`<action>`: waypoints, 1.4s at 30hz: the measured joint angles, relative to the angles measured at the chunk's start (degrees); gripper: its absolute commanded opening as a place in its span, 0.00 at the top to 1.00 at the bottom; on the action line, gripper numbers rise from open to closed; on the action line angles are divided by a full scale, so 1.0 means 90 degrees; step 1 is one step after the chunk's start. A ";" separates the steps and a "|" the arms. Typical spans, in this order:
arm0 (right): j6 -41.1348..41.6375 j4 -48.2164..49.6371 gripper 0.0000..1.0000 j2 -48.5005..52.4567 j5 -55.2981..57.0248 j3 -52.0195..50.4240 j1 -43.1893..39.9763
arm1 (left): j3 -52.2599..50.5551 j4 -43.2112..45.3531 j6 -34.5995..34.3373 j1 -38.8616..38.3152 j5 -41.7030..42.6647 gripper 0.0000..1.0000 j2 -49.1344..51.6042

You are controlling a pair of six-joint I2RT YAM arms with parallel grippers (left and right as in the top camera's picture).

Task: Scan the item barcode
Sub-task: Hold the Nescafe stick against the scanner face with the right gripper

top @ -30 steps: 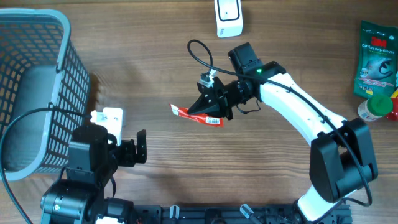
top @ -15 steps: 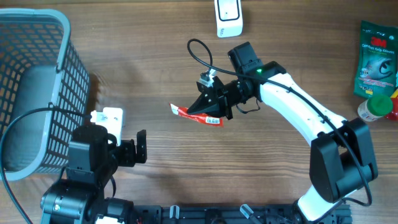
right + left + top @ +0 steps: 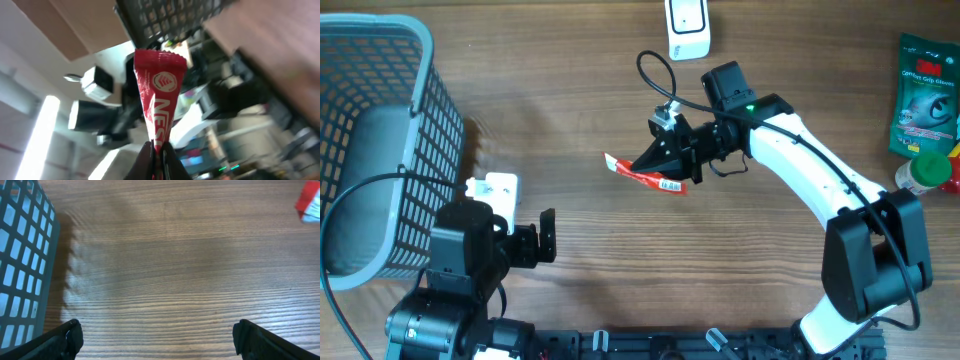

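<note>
The right gripper (image 3: pixel 658 168) sits just above the centre of the overhead view, its jaws closed tight on a red sachet (image 3: pixel 628 170). The sachet is clear of the worktop (image 3: pixel 620 280), pointing left and slightly up in the frame, with a pale printed patch at its right end below the gripper. In the right wrist view the sachet (image 3: pixel 159 90) rises from the pinched jaws at the bottom edge, white lettering on red, its crimped end uppermost. A white scanner (image 3: pixel 687 28) lies at the top centre of the overhead frame, apart from the sachet. The left gripper (image 3: pixel 548 236) rests at the lower left, jaws wide open and gripping nothing, just beside a grey basket (image 3: pixel 430 110) that fills the upper left. A green packet (image 3: pixel 925 90) and a green-capped bottle (image 3: pixel 923 172) sit at the right edge.
</note>
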 measured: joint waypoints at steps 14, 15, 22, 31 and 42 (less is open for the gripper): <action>-0.1904 -0.1209 0.96 0.0000 0.6377 0.0000 -0.0226 | 0.0000 0.0000 0.0000 0.0000 0.0000 0.00 0.0000; -0.1921 -0.1275 0.96 0.0000 0.6591 0.0000 -0.0267 | 0.0000 0.0000 0.0000 0.0000 0.0000 0.00 0.0000; -0.1892 -0.1464 0.96 -0.0440 0.7893 -0.0002 -0.0748 | 0.0000 0.0000 0.0000 0.0000 0.0000 0.00 0.0000; -0.1222 -0.0134 0.96 -0.1056 0.9299 -0.0015 -0.0906 | 0.0000 0.0000 0.0000 0.0000 0.0000 0.00 0.0000; -0.1003 0.1928 0.95 -0.1044 0.9772 -0.0017 -0.0906 | 0.0000 0.0005 0.0000 0.0000 0.0000 0.00 0.0000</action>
